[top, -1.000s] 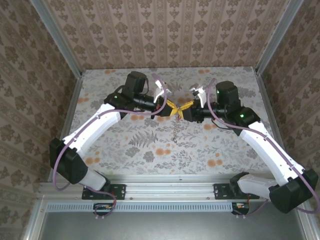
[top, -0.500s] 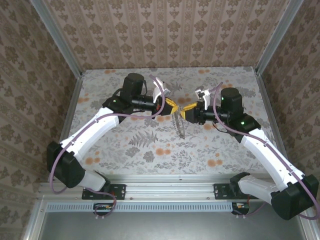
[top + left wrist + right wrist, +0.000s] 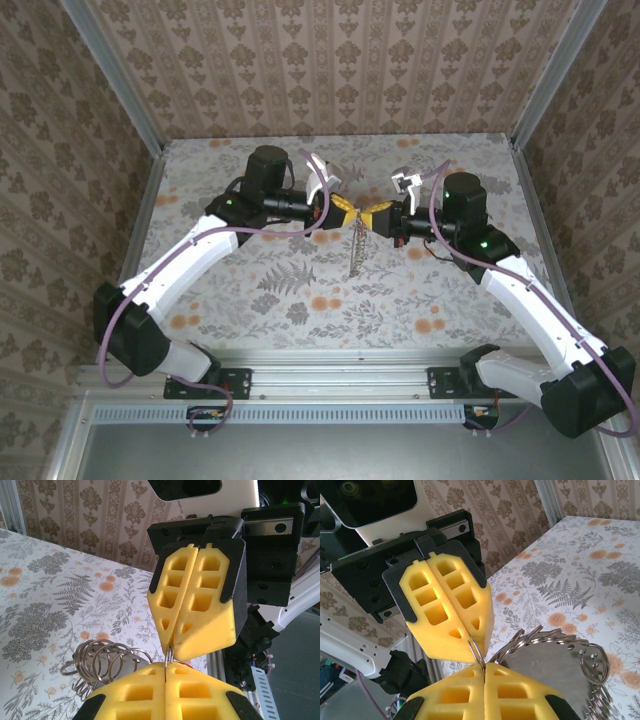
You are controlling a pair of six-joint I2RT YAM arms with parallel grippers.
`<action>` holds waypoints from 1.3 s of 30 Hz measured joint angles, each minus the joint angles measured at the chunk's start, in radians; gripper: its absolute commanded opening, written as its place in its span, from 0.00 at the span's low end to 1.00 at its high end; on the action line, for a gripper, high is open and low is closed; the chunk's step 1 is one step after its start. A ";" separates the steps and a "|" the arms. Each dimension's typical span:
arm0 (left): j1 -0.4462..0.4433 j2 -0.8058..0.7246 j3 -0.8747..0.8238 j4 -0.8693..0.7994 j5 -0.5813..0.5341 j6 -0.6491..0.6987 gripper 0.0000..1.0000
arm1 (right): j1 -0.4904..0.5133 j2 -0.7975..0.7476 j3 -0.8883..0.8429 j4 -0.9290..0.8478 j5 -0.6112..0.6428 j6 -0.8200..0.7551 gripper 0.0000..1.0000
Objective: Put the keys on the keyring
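Observation:
My two grippers meet tip to tip above the middle of the table. The left gripper (image 3: 347, 212) (image 3: 167, 666) is shut, and so is the right gripper (image 3: 367, 218) (image 3: 484, 668). A thin wire loop of the keyring (image 3: 169, 656) (image 3: 478, 652) runs between the two pairs of yellow fingertips, pinched in both. A sliver of red (image 3: 189, 664), likely the keys' head, peeks out behind my left fingertips; the rest of it is hidden. A bunch of several silvery rings (image 3: 102, 661) (image 3: 540, 635) with a flat grey metal piece (image 3: 555, 667) hangs below (image 3: 355, 250).
The floral tabletop (image 3: 250, 285) is walled by patterned panels at the back and on both sides. A small ring and fine chain (image 3: 593, 666) dangle from the bunch. An aluminium rail (image 3: 330, 362) runs along the near edge by the arm bases.
My right gripper has gone from partly open to shut on the ring and shifted slightly farther back. The hanging bunch has swung and sits a little higher. The left gripper stayed shut.

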 measured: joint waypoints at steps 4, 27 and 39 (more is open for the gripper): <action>0.000 0.000 0.000 0.002 -0.002 -0.007 0.00 | -0.002 0.000 -0.002 0.000 -0.003 0.000 0.00; -0.002 -0.026 -0.026 0.058 -0.034 -0.020 0.00 | -0.009 -0.001 -0.035 0.036 -0.030 0.026 0.00; -0.011 -0.026 -0.040 0.080 -0.050 -0.038 0.00 | -0.005 0.014 -0.035 0.024 -0.053 0.022 0.00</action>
